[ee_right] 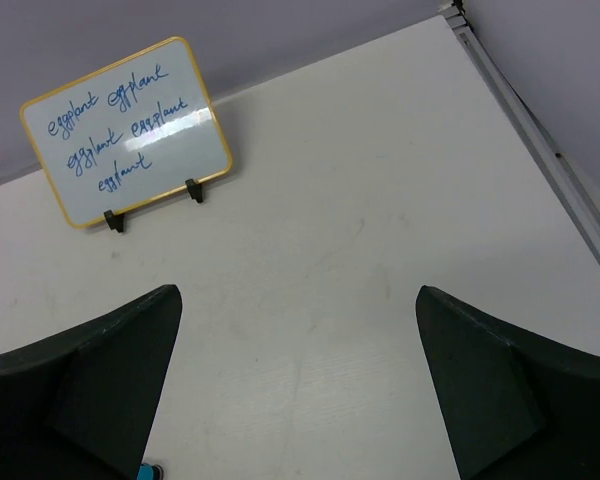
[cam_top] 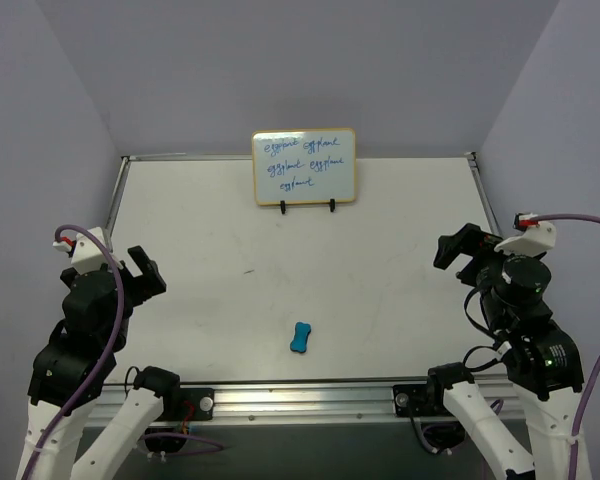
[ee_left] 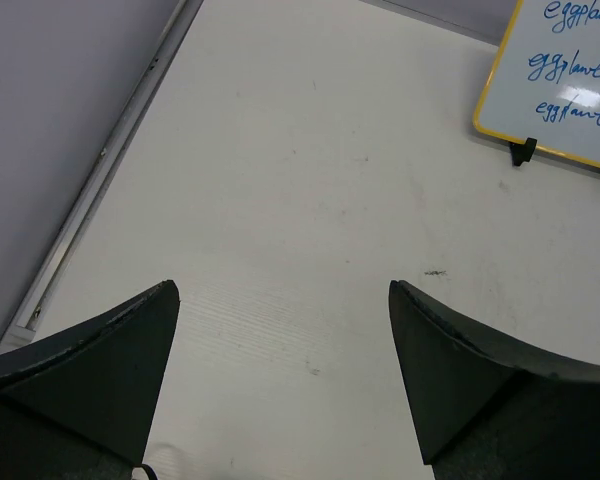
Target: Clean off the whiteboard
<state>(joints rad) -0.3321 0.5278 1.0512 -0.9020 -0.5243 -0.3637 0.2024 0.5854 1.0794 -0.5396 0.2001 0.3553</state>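
Top external view: we see the whiteboard point(cam_top: 304, 167), covered in blue handwriting, propped upright at the far middle of the bench point(cam_top: 400, 220). Left end effector point(cam_top: 146, 272) and right end effector point(cam_top: 458, 248) both stand spread apart, holding nothing. A blue eraser point(cam_top: 300, 338) lies near centre.

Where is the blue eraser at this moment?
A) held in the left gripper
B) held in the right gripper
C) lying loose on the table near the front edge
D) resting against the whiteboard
C: the blue eraser lies on the table between the arms, apart from the open left gripper and right gripper, and well short of the whiteboard.
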